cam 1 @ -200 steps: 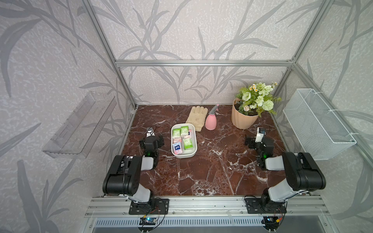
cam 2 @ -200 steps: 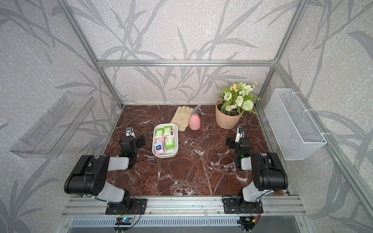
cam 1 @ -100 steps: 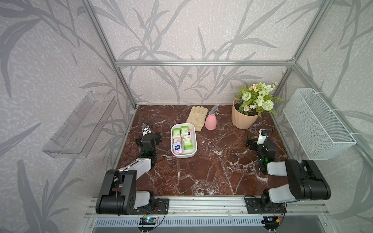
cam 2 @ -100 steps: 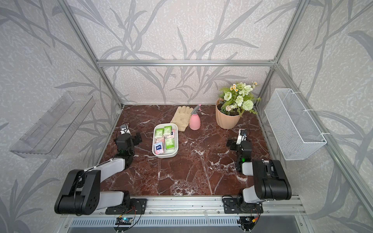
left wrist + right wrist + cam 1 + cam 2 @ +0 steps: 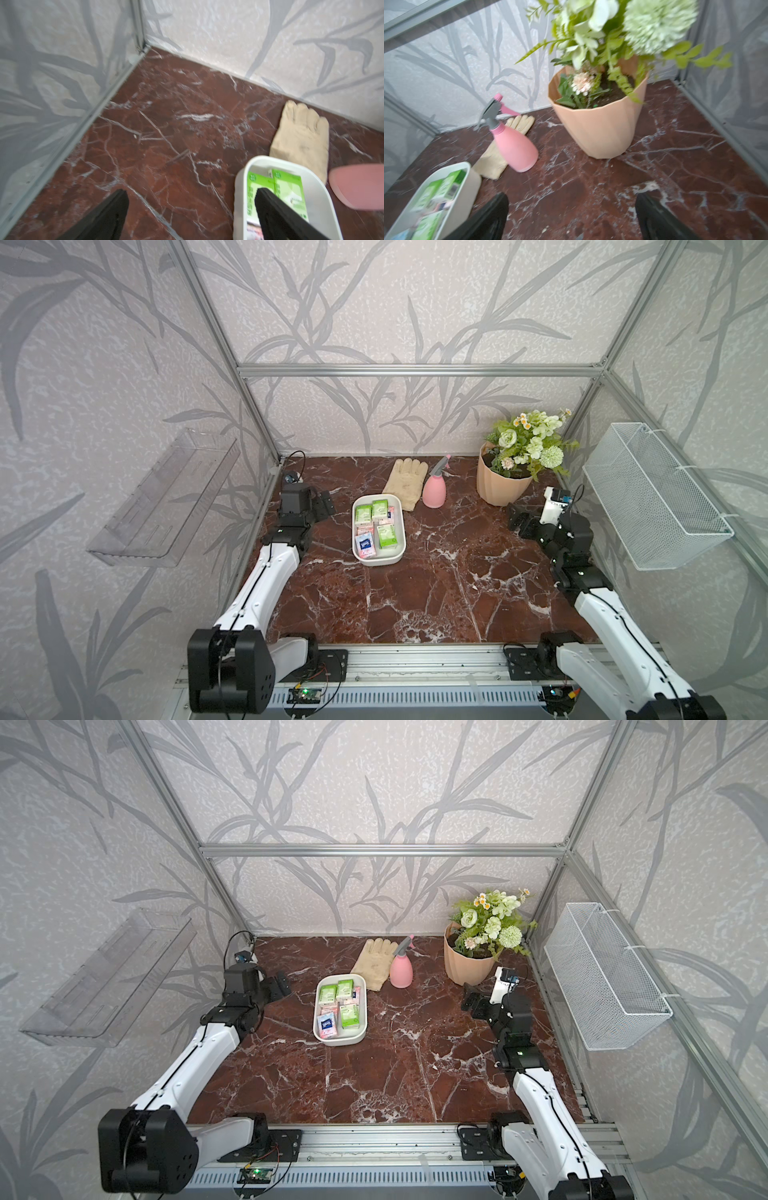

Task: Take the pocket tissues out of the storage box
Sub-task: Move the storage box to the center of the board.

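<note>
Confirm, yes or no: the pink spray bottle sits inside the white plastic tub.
No, the pink spray bottle stands on the marble outside the white tub.

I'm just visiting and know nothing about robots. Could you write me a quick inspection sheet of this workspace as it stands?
Surface: dark red marble table, bare at the front.
Job's things: pocket tissues lie in the storage box; none outside.
Clutter: glove, pink spray bottle, flower pot along the back.
Grippers: left gripper and right gripper open, empty.
Cables: black cable looped at the left gripper's camera.
Surroundings: clear tray, wire basket on side walls.
</note>
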